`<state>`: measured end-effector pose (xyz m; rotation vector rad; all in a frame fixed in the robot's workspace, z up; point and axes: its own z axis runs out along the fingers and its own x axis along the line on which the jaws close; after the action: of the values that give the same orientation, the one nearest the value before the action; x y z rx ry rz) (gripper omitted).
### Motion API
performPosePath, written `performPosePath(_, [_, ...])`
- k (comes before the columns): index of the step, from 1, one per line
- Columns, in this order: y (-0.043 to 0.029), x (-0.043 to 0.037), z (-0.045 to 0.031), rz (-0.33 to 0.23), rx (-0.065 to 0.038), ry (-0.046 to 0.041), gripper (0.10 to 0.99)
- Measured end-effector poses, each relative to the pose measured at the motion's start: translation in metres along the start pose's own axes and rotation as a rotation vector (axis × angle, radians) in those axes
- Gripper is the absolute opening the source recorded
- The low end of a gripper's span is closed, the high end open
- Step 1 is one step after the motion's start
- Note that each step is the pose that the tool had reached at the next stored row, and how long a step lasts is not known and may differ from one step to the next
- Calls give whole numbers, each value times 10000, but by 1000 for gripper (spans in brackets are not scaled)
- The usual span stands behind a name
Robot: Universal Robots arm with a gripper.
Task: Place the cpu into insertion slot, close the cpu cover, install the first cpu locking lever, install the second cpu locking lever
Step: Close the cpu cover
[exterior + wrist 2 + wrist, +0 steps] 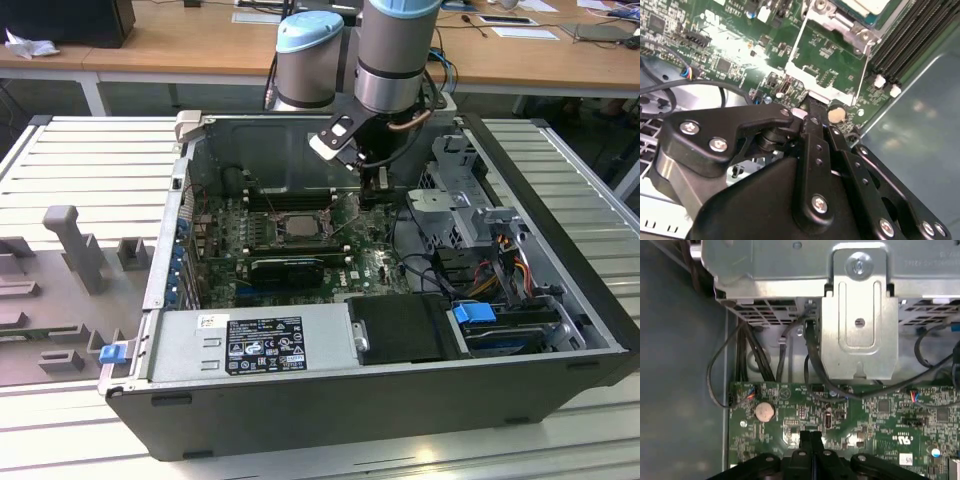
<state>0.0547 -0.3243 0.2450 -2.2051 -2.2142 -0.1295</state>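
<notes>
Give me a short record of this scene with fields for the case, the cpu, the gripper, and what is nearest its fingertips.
setting: open computer case, seen from above
cpu: lies in the insertion slot, silvery top showing
gripper: fingers shut, nothing seen between them
gripper place: low over the green board, on the exterior view's right of the slot
nearest to fingertips: free end of the open cpu cover

We see the flat, silvery-grey square cpu [297,224] lying level inside the dark, metal-edged insertion slot [837,22], near the gripper [372,198].
</notes>
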Motion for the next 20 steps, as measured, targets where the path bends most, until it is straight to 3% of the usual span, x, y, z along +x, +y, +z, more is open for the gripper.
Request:
performPosePath(4, [-59,-1,-4,0,1,-2,106])
performPosePath(20, [-126,0,-7,0,1,-2,106])
